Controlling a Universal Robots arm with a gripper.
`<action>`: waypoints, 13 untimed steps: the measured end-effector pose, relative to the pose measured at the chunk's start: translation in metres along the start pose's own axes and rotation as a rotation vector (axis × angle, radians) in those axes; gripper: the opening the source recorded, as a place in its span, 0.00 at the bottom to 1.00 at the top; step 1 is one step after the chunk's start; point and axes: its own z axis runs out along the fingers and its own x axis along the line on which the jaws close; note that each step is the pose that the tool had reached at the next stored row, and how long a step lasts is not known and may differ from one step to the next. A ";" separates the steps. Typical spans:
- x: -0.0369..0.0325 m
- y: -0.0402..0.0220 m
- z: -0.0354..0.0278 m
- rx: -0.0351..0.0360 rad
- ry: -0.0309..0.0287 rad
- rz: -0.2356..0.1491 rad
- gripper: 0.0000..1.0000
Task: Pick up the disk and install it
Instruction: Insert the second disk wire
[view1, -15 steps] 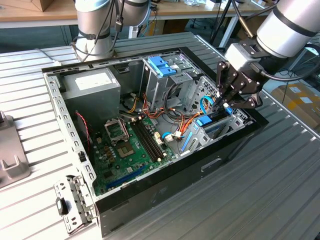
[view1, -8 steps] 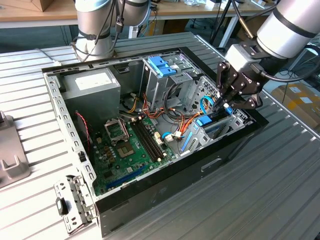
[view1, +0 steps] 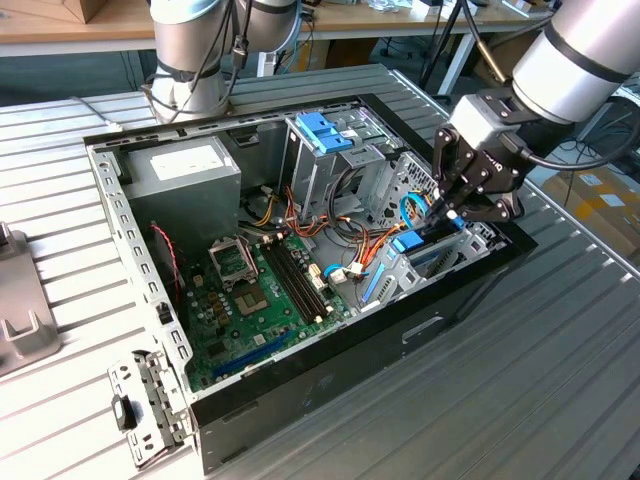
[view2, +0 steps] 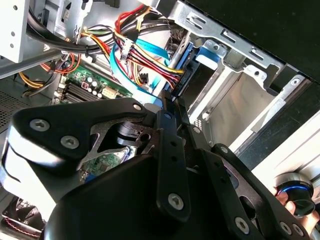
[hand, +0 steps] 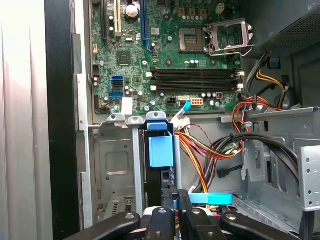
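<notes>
- Gripper (view1: 447, 212) down inside the open computer case (view1: 330, 385), at its corner on the exterior view's right, above the drive bay (view1: 425, 255).
- Fingers (hand: 170, 197) drawn almost together in both wrist views, only a thin gap between the tips; whether anything is pinched there cannot be told.
- Disk (hand: 161, 150) standing on edge in the bay slot straight ahead of the fingertips, blue plastic rail facing up (dark body mostly hidden in the slot). Same blue rail seen just below the gripper in the exterior view (view1: 412, 241).
- Contact between fingertips and disk not resolvable; tips very near its upper edge.
- Flat blue ribbon cable (hand: 210, 198) lying just beside the fingers; bundle of red, yellow and black wires (view2: 145, 55) running close past the tips.
- Green motherboard (view1: 260, 300) beyond the bay, away from the gripper, with black memory slots (hand: 195, 80) and the bare processor socket (hand: 192, 37).
- Grey metal power supply box with white sticker (view1: 185, 175) well apart, at the far corner of the case.
- Upright metal cage with blue plastic top (view1: 325, 135) between that box and the gripper.
- Case resting on a ribbed metal desk (view1: 560, 380).
</notes>
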 end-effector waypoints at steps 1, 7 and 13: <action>0.0001 -0.0003 0.0006 -0.0002 0.0001 -0.002 0.16; 0.0002 -0.0025 0.0028 -0.0011 0.0006 -0.010 0.16; 0.0020 -0.0030 0.0053 -0.0016 0.0008 -0.013 0.16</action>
